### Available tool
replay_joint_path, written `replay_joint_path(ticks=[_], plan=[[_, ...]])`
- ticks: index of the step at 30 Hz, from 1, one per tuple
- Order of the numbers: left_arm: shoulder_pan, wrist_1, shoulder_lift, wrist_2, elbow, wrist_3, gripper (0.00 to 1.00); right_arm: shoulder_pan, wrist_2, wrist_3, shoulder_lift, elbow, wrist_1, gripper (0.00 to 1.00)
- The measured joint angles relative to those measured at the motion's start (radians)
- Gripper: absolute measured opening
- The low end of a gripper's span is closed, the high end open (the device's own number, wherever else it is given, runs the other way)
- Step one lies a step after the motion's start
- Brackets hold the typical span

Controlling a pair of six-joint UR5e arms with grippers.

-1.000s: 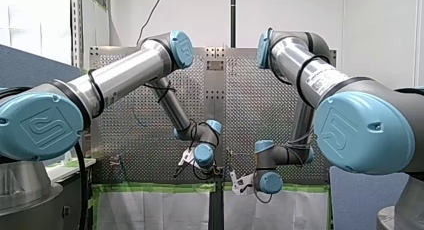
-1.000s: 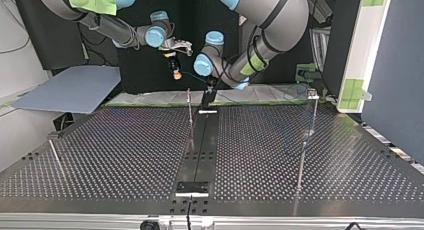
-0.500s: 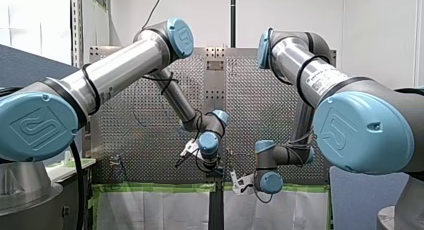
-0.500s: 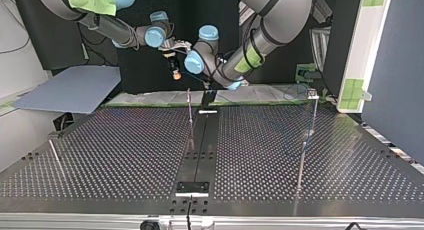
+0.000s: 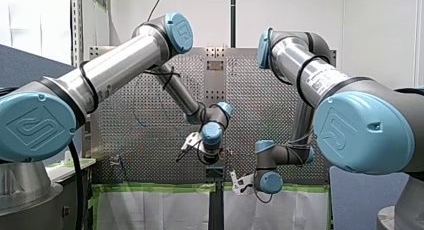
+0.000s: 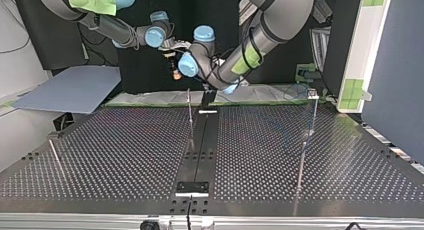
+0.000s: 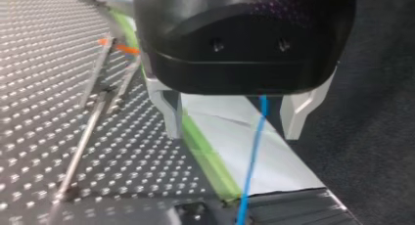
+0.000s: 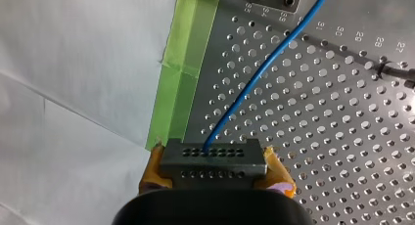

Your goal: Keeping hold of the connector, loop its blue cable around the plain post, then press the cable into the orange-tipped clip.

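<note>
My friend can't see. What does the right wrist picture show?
My right gripper, with yellow pads, clamps a grey connector full of little holes. A blue cable runs from the connector away across the perforated table, beside a strip of green tape and a white sheet.

The connector (image 8: pixel 214 161) is a small grey metal block with two rows of tiny holes, clamped by its ends between the yellow-padded fingers of my right gripper (image 8: pixel 214 172). Its thin blue cable (image 8: pixel 259 71) leaves the upper row of holes in a gentle curve, and in the left wrist view runs through the gap between my left gripper's (image 7: pixel 234 133) spread fingers. The orange-tipped clip (image 7: pixel 128 50), thin metal prongs with orange ends, stands on the table (image 7: pixel 39 112) beside that gripper, apart from the cable.
</note>
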Motion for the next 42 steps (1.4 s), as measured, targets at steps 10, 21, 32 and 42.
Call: replay_joint_path(ticks=[10,21,32,42], plan=[[0.009,-0.100,0.000,0.023,0.100,-0.100,0.99,0.000,0.000,-0.001,0.000,0.000,0.000,0.00],[0.065,-0.206,-0.001,0.064,0.170,-0.104,0.99,0.006,0.000,-0.007,0.000,0.000,0.009,0.00],[0.101,-0.307,-0.001,0.069,0.161,-0.087,0.99,0.011,0.000,-0.009,0.000,-0.002,0.014,0.00],[0.110,-0.394,-0.002,0.086,0.162,-0.058,0.99,0.013,0.000,-0.009,0.000,-0.004,0.013,0.00]])
